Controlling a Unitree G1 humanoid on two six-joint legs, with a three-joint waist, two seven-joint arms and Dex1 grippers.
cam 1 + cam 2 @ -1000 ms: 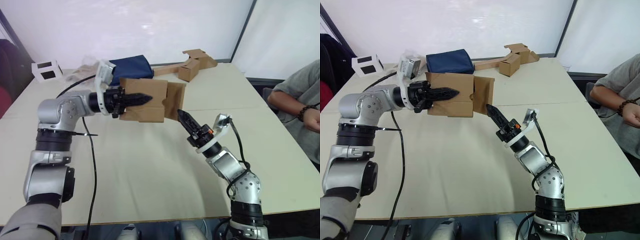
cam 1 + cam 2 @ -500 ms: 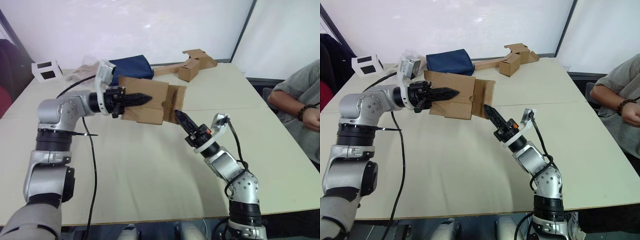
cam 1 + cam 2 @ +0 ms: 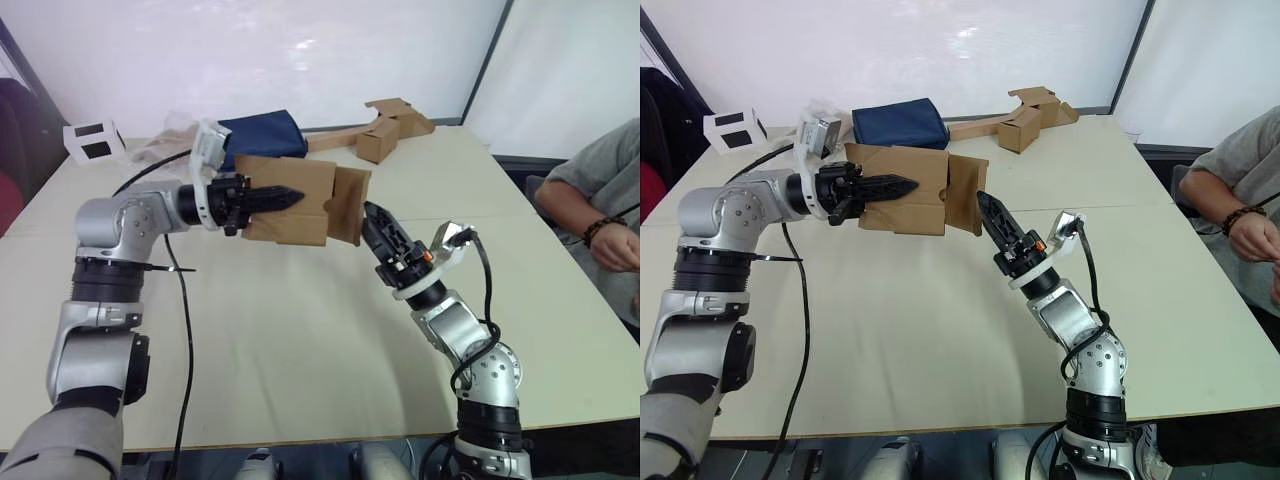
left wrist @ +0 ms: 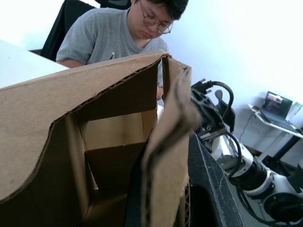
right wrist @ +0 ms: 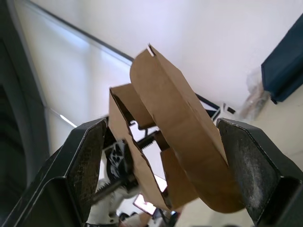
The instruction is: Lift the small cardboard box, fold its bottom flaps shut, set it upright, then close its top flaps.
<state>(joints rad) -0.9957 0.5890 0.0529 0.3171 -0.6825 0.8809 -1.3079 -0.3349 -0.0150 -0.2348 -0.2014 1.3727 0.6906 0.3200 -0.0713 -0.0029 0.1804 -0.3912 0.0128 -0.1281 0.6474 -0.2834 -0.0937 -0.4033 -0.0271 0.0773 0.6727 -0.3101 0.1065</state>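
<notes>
Box (image 3: 290,200) aloft; right tool (image 3: 375,222) at flap edge.

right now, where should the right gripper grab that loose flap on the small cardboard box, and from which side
Pinch the flap near its free outer edge, coming from the robot's right and slightly below. It sticks out from the end of the small cardboard box that the left gripper holds in the air, and the open right gripper already straddles it.

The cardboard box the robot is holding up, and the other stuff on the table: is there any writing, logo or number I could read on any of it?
None can be read.
The small cardboard box is plain brown, with no print.
The other brown box at the far edge shows no lettering.
The navy blue bag shows no label.
The white frame has dark panels, no legible marks.
</notes>
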